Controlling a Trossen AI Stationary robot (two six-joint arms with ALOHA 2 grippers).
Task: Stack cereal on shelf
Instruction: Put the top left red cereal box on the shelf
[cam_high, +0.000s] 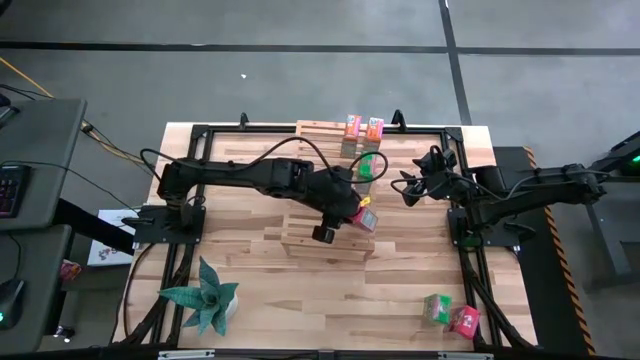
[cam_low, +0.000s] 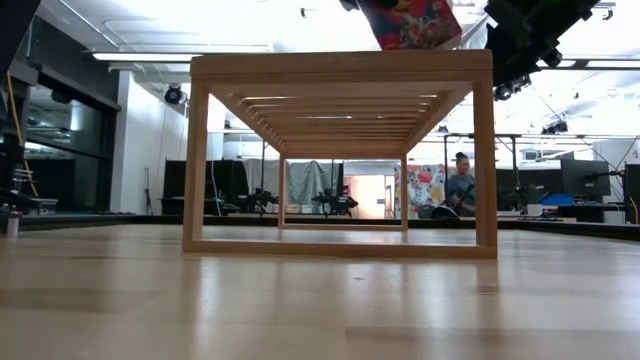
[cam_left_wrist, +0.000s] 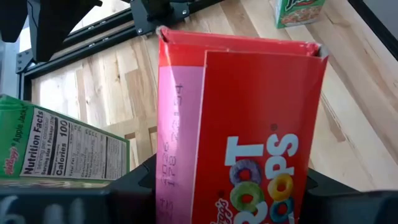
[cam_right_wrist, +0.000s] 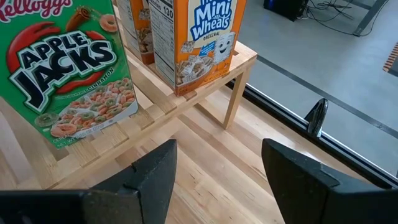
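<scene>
- Over the shelf, my left gripper clasps the red Froot Loops box by its broad faces.
- Judged light, crushable cardboard; moderate squeeze advised.
- At three o'clock, my right gripper waits with fingers parted, holding nothing.

- left arm: dark, matte black links, chunky rounded joints, thin black cable looping over the upper link
- right arm: same dark build, black cabling bunched near the wrist
- left gripper: black, boxy body
- right gripper: two broad flat black fingers, smooth faces, bevelled edges
- both bases: black frame mounts at the bench sides
</scene>
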